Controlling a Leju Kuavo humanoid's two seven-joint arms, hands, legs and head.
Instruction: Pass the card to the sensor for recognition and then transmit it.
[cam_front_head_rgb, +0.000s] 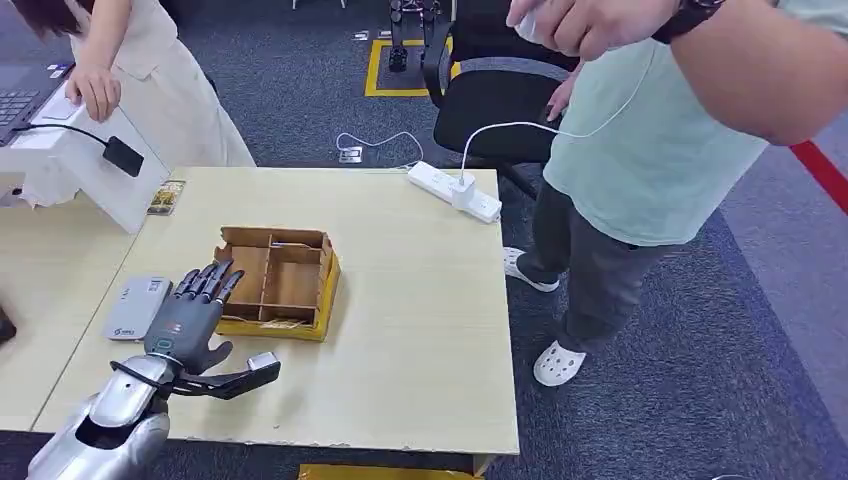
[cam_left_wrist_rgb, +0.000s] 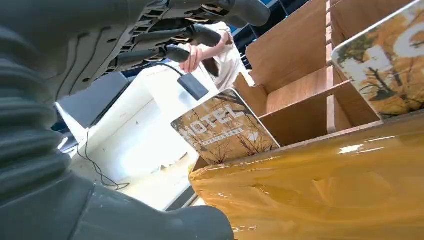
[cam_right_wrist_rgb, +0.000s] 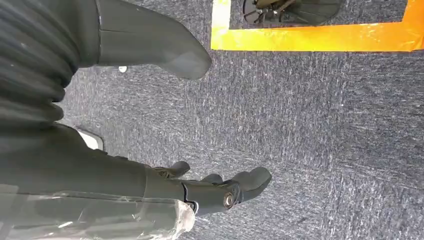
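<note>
A wooden compartment box with a yellow-taped front lies on the table. A brown "HOTEL" card stands tilted in one of its compartments, and a second card leans further along. My left hand hovers at the box's left edge, fingers stretched out and apart, thumb pointing right, holding nothing. A small grey-white reader sits just left of the hand. My right hand hangs over the blue carpet, fingers loosely apart and empty.
A white unit with a black pad on a cable stands at the table's far left, with another card beside it. A power strip lies at the far edge. One person stands at the right, another leans over a laptop at the left.
</note>
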